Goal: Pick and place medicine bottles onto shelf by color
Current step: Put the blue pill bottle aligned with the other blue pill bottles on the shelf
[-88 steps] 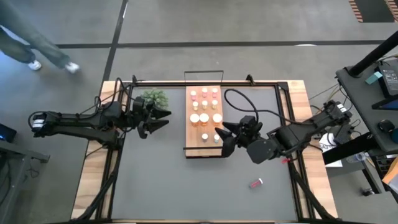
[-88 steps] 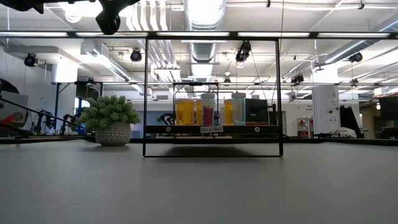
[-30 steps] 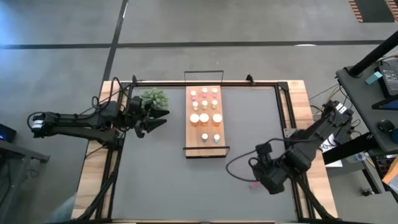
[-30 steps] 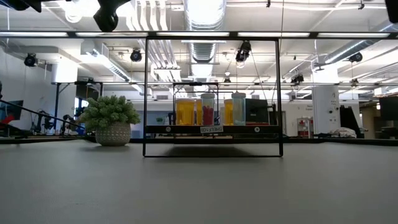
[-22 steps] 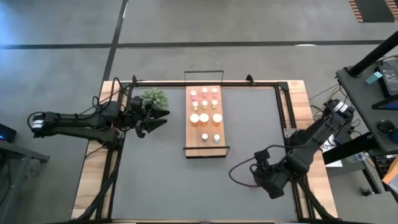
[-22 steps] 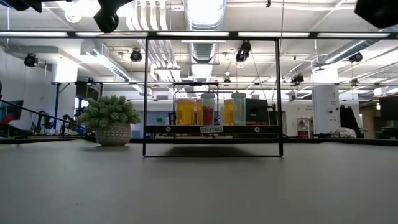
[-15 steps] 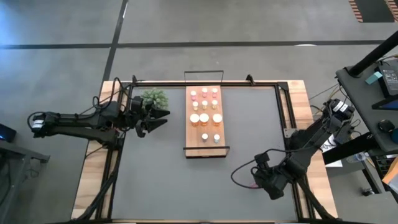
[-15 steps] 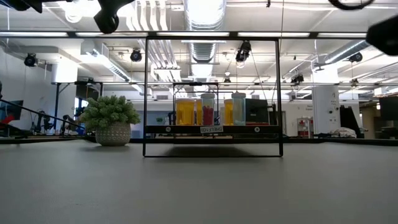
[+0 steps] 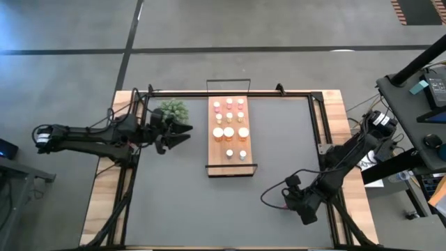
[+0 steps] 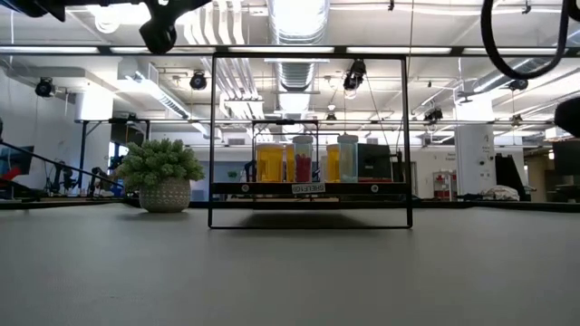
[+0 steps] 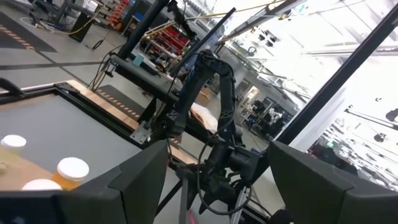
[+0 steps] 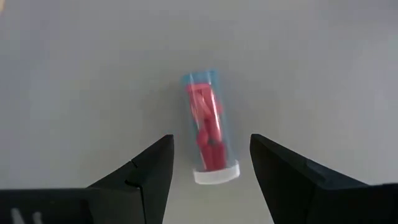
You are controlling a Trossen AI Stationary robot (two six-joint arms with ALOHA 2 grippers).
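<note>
High view: the shelf [image 9: 228,136] lies mid-desk, far half, with medicine bottles [image 9: 229,132] standing on it in rows, the pink ones toward its far end. Left gripper [image 9: 182,133] hangs beside the green plant [image 9: 173,109], left of the shelf; that arm waits. Right gripper [image 9: 284,203] is low over the near right part of the desk [image 9: 181,202], well apart from the shelf. The arm hides whatever lies under it in this view.

Low view: plant pot [image 10: 165,195] and shelf rail [image 10: 310,136] visible; bottles [image 10: 303,159] stand on the board. Neither gripper shows here, only arm parts and a cable loop at the top.

Left wrist view: left gripper [image 11: 217,180] has its jaws spread wide with nothing between them; white caps [image 11: 73,168] of shelf bottles at the edge, the right arm [image 11: 217,130] beyond.

Right wrist view: a red bottle [image 12: 208,127] lies on its side on the desk, directly ahead of the right gripper [image 12: 211,163]. Jaws are apart, one on each side of the bottle, not touching it. The bottle's long axis runs along the gripper's reach, white cap nearest the gripper, so the jaws would close across its width. Judgement: the right arm is far the nearer; a short descent, then close.
</note>
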